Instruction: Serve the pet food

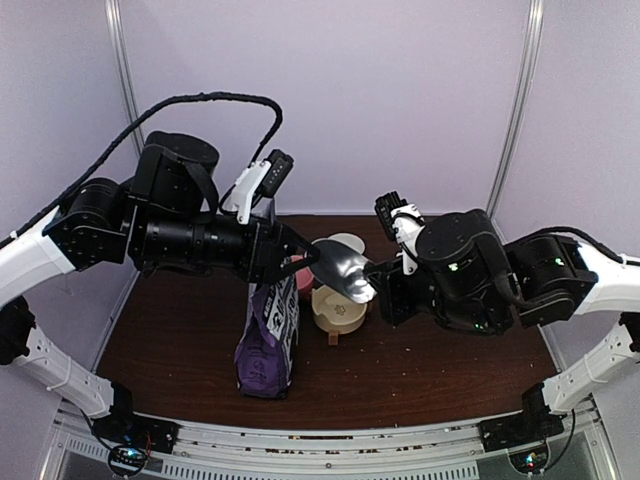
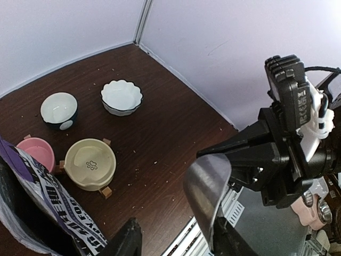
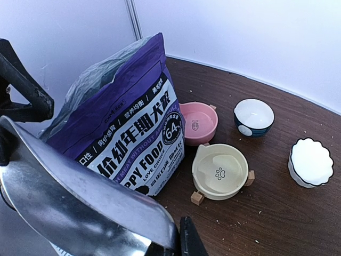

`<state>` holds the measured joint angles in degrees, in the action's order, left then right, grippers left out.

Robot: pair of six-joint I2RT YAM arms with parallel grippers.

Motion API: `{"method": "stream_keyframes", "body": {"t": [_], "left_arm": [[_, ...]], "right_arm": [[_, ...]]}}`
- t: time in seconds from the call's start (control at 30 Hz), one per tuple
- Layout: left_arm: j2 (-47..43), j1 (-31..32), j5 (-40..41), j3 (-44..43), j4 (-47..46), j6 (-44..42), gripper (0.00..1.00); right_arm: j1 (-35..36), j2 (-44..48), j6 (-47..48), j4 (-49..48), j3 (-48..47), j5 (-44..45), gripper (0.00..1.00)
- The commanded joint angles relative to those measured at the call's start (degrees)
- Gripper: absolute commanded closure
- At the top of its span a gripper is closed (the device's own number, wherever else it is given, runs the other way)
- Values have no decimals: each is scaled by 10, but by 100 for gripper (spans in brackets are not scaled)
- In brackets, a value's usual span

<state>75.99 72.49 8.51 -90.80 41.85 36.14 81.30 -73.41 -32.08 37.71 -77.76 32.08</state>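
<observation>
My right gripper [image 1: 380, 282] [image 3: 171, 246] is shut on the handle end of a silver metal scoop [image 1: 342, 268] [image 3: 80, 202], held above the table with an empty bowl. The scoop's bowl [image 2: 209, 184] reaches between the fingers of my left gripper [image 1: 305, 256] [image 2: 176, 237]. It lies against the right finger [image 2: 230, 241], apart from the left one [image 2: 123, 241], so the jaws stand open. A purple-and-white "PUPPY FOOD" bag [image 1: 268, 340] [image 3: 125, 117] stands open-topped below my left gripper. The pet food is out of view.
Empty bowls sit on the brown table [image 1: 430, 365]: a yellow paw-print bowl [image 1: 338, 312] [image 2: 90, 162] [image 3: 220, 170] on wooden feet, a pink one [image 2: 36, 151] [image 3: 198, 122], a dark blue one [image 2: 58, 109] [image 3: 254, 117] and a white scalloped one [image 2: 121, 97] [image 3: 310, 161]. Crumbs dot the table.
</observation>
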Motion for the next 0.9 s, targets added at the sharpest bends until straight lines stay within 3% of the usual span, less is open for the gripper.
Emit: {"method": "stream_keyframes", "body": {"t": [0.0, 0.37, 0.73, 0.87], "left_arm": [[-2, -2, 4, -4, -11, 7, 54], [6, -2, -2, 5, -19, 14, 74], [10, -2, -29, 12, -19, 14, 69], [12, -2, -34, 13, -19, 16, 74]], "right_arm": [[3, 4, 15, -7, -18, 8, 100], [3, 0, 40, -28, -18, -9, 100], [3, 1, 26, -24, -20, 7, 100], [3, 4, 22, -26, -14, 7, 100]]}}
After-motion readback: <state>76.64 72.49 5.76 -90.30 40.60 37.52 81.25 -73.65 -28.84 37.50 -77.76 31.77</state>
